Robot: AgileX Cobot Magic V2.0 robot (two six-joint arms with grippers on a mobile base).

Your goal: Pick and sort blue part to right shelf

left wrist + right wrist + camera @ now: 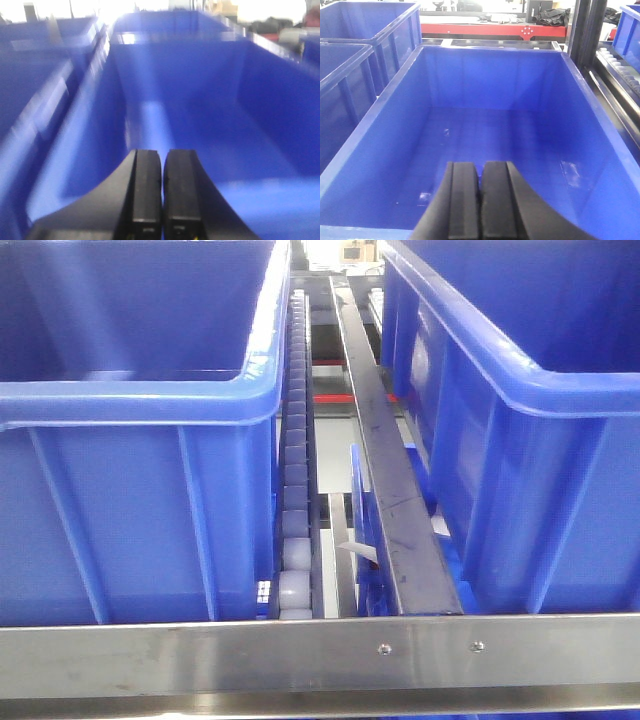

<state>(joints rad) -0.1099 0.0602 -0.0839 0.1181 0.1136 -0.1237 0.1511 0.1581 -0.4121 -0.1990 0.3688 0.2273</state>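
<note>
Two large blue crates point(140, 390) point(520, 400) sit on the right shelf point(320, 655), one either side of a white roller track point(296, 470) and a dark steel bar point(385, 460), behind the screwed steel front rail. The blue part shows in none of the views, so its place cannot be told. The left gripper point(162, 187) hangs above an open crate point(200, 115), its black pads pressed together with nothing between them; that view is blurred. The right gripper point(481, 200) is likewise clenched on nothing, over the hollow of another crate point(490, 120). More blue crates point(355, 45) stand just beside it, a red bench point(490, 31) beyond.
</note>
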